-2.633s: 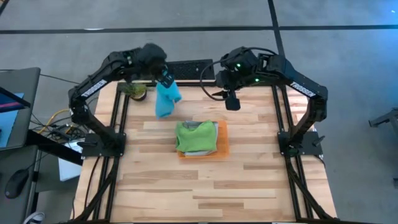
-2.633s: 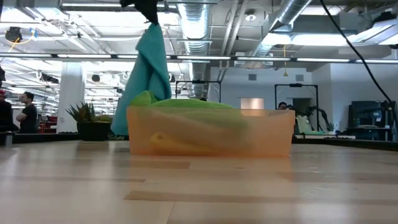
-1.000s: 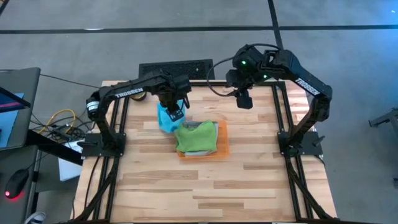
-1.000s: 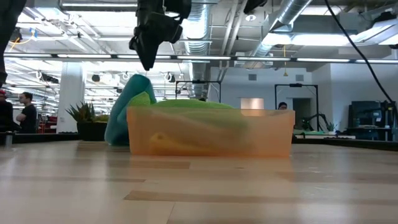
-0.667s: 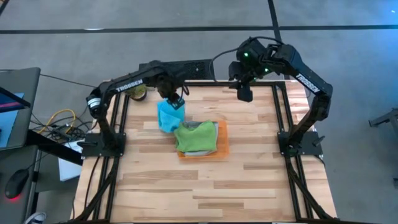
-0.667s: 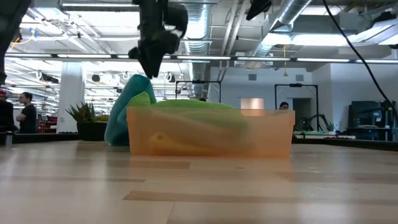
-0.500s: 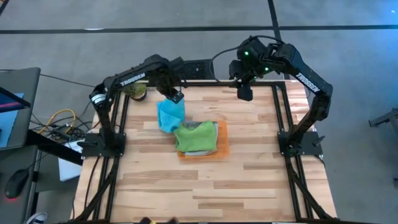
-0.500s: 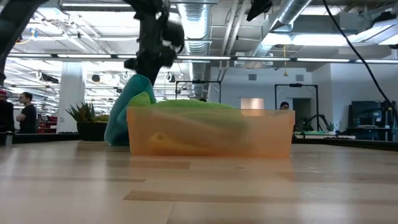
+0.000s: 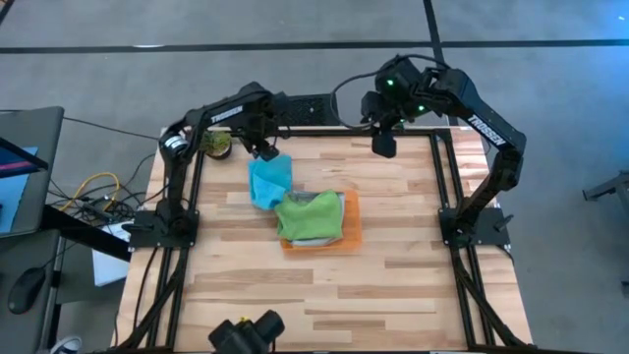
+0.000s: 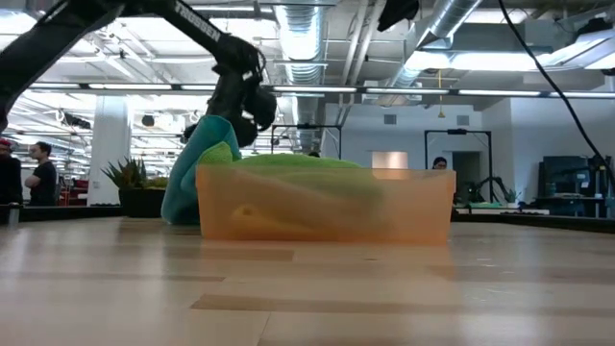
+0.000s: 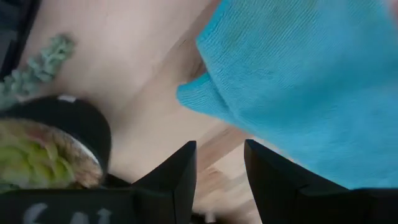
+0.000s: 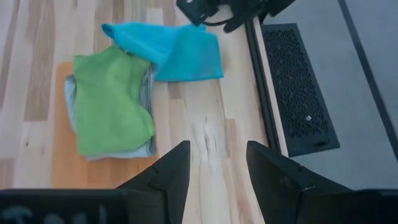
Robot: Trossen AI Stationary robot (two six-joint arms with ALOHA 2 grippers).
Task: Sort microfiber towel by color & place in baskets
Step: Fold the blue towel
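Pale butcher-block planks make up the table (image 9: 324,285), which sits on a grey floor; in the low view a workshop hall with ceiling ducts and strip lights stretches behind it, and a person (image 10: 40,173) stands far off at the left.

Both dark arms reach in from the left and right sides. The right gripper (image 9: 383,145) hangs above the table's far edge, well apart from the towels; in its wrist view the two fingers (image 12: 171,171) stand parted with nothing between them. The left gripper (image 9: 263,149) is near the far left corner, just beside the far end of the blue towel; its fingers (image 11: 180,174) are spread with bare wood showing in the gap, holding nothing.

An orange tray (image 9: 351,221) lies near the table's middle. On it rests a green towel (image 9: 310,216), bunched and covering most of the tray, with a grey cloth edge (image 12: 149,146) showing beneath it. The blue towel (image 9: 267,180) lies crumpled on the wood on the tray's far left side, its near end touching the green towel.

A small potted plant (image 9: 216,143) stands at the far left corner, close to the left gripper.
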